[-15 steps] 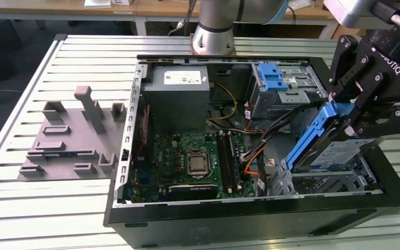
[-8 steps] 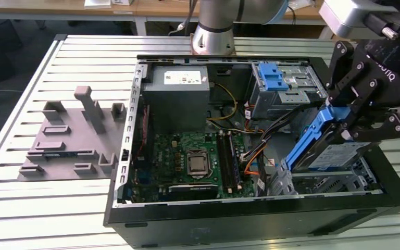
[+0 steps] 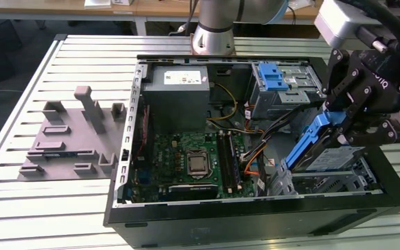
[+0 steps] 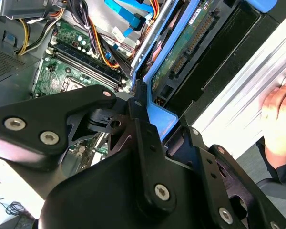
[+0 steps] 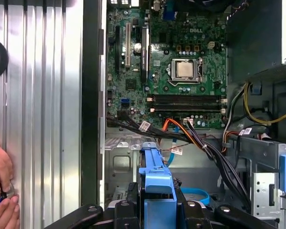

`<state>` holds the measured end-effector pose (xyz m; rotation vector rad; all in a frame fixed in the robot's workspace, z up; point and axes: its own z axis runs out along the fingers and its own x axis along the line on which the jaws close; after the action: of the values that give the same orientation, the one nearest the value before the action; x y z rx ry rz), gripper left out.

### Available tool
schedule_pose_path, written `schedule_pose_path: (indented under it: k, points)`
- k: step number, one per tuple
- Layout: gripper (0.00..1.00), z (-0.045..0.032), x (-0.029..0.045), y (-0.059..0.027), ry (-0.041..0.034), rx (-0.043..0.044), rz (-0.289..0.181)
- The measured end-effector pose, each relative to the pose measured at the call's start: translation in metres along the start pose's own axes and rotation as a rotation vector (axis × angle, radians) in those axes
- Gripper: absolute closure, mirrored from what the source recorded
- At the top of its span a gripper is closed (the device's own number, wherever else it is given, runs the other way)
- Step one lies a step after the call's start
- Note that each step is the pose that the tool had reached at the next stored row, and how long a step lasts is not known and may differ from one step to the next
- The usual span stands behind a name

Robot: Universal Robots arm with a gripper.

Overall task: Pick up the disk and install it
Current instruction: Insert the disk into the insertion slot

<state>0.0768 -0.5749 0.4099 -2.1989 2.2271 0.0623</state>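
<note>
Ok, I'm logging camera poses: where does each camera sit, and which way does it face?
Exterior view: off the arm, looking down into the open black computer case; the grey arm and black gripper show, clamped on the blue-framed silver disk.
First wrist view: on the wrist, facing past the gripper onto the green motherboard.
Second wrist view: also wrist-mounted, facing along the gripper at the disk.
Both wrist views share disk, motherboard, a person's hand.

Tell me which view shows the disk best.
The exterior view: the disk shows most of its length, tilted over the case's drive bay, clamped in the gripper. The second wrist view shows its circuit-board underside and blue frame; the first wrist view, the frame's blue end.
</note>
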Motion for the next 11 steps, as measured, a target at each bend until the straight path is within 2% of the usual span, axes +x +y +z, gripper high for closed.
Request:
schedule_pose_path:
  k: [11]
  points:
    - [0.64,0.0143,0.0005,-0.0004,0.0001,0.0000,0.000]
